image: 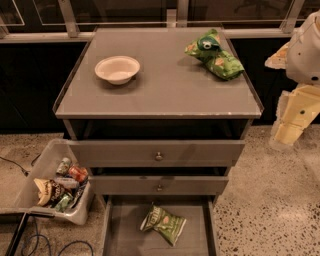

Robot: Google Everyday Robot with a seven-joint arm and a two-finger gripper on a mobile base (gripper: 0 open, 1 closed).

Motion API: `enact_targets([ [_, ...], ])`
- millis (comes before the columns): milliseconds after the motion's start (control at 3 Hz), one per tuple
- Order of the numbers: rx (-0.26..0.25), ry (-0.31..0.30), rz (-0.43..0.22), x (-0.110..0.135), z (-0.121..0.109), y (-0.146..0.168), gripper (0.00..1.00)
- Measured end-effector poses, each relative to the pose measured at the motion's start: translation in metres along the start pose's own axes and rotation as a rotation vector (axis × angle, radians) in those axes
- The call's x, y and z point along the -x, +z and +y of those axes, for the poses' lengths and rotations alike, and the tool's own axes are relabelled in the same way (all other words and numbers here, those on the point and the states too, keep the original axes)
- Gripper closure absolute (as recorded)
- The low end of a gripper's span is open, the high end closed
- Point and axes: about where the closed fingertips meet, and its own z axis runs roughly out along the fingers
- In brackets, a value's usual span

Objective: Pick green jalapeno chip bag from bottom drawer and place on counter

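Rightward, tool (296, 119) hangs just beyond the counter (170, 87) edge.

Dim room, speckled terrazzo floor (270, 200).
Behind, dark glass panels (125, 10) in pale metal frames (68, 20); at left, clear plastic bin (42, 161) of snacks.

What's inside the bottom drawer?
The bottom drawer shows just the green jalapeno chip bag. Its back is hidden under the drawer above. The pincer hangs right of the counter.
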Motion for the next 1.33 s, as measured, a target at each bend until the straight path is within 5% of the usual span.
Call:
enact_targets([
  [667, 0.0, 0.002, -0.027, -0.003, 0.003, 0.008, 0.0],
  [1333, 0.036, -0.037, -0.171, -0.016, 0.033, 0.071, 0.0],
])
